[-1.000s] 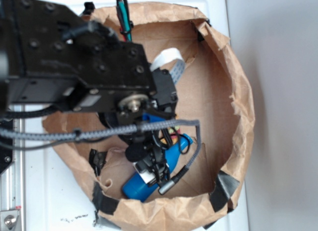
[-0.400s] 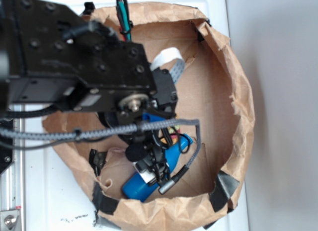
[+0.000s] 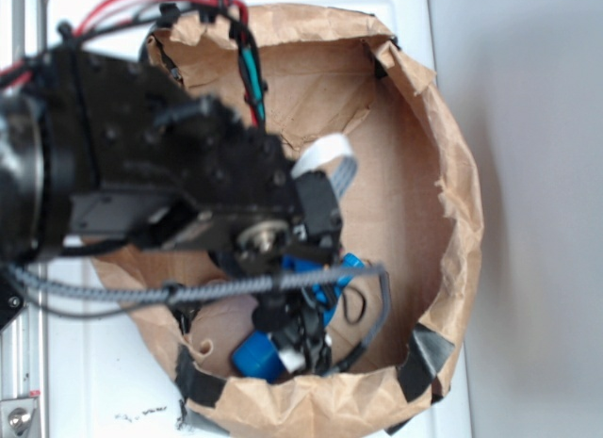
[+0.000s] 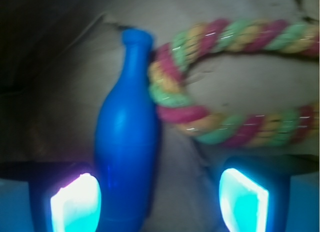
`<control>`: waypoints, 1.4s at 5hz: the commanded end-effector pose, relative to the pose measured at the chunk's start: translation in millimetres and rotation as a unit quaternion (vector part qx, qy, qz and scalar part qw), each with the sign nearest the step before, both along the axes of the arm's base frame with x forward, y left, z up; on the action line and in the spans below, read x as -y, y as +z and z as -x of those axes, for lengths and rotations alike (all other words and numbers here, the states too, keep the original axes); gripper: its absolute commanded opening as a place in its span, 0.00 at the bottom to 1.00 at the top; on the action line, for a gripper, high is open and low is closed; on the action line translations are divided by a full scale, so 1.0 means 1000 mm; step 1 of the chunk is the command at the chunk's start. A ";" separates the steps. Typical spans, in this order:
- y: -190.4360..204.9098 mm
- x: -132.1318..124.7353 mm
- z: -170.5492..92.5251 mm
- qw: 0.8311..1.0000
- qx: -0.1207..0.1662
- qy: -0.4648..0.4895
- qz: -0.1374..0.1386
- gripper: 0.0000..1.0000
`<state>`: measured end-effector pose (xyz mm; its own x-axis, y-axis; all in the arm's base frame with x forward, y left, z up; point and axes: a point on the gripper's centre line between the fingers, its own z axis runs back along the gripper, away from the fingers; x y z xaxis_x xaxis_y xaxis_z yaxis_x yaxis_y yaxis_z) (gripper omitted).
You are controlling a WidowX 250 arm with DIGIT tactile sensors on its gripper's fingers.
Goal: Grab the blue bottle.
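Blue bottle: a small, smooth, bright blue plastic toy bottle (image 4: 127, 142) with a cylindrical body, narrow neck and blue cap lies on the brown paper floor of a round, rolled-down brown paper bag (image 3: 452, 174), near the bag's front wall.
Tool: the black robot gripper (image 4: 159, 199) hangs over the bottle with its two fingers spread wide apart and nothing between the glowing pads (image 4: 76, 202).
Offset: in the wrist view the bottle's body sits just inside the left-hand finger, touching or almost touching its pad, while the right-hand finger stands well clear; the bottle is off-centre in the gap, toward the left of that view.
Long axis: the bottle's length runs away from the wrist camera, roughly crosswise to the line joining the two fingers, so the fingers would close across its round body.
Pointing: cap and neck lead away from the gripper, base toward it.
Neighbour: a red, yellow and green twisted rope toy (image 4: 225, 82) curls just beside the neck, touching or nearly so.
Exterior view: the arm hides most of the bottle; only blue patches show beneath it.
Judgement: a small shift toward the bottle's side should centre the grip before closing.
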<state>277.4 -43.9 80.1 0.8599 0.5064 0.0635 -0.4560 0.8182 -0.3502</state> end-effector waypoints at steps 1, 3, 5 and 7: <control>0.002 0.022 -0.003 0.999 0.012 -0.029 0.041 1.00; -0.025 0.046 -0.002 0.999 -0.016 -0.038 -0.013 1.00; -0.022 0.038 -0.004 0.998 -0.007 -0.025 -0.058 0.00; 0.026 -0.016 -0.021 0.998 0.019 0.050 0.019 0.00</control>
